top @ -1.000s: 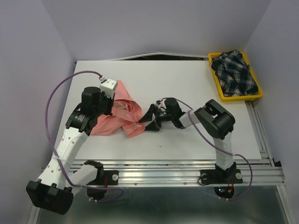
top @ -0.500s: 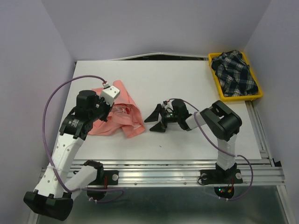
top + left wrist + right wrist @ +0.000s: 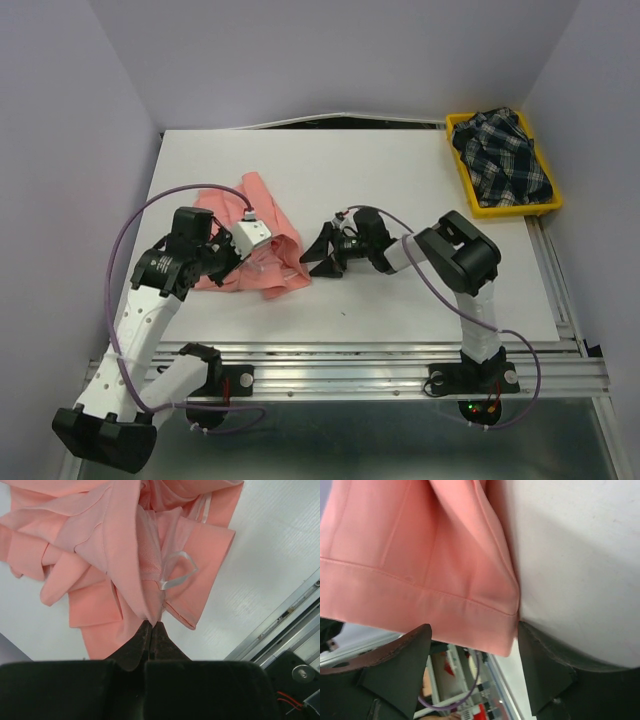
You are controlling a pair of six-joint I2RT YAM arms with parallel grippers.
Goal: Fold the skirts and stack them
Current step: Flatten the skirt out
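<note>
The salmon-pink skirt (image 3: 262, 232) lies crumpled on the white table, left of centre. My left gripper (image 3: 252, 250) is shut on a fold of it; in the left wrist view the fingertips (image 3: 150, 628) pinch the pink cloth (image 3: 125, 565), with a white hanger loop (image 3: 176, 571) beside them. My right gripper (image 3: 318, 252) is open at the skirt's right corner; in the right wrist view the hemmed corner (image 3: 470, 615) sits between its spread fingers (image 3: 395, 655). The plaid skirt (image 3: 503, 155) lies bunched in the yellow tray (image 3: 470, 185) at the far right.
The table's front edge with metal rails (image 3: 400, 372) runs along the bottom. Purple cables (image 3: 130, 225) loop from both arms. Grey walls close in the left, back and right sides.
My left gripper has moved down and toward the front, dragging the pink cloth with it. My right gripper backed off to the right, then returned left to the skirt's corner, still open.
</note>
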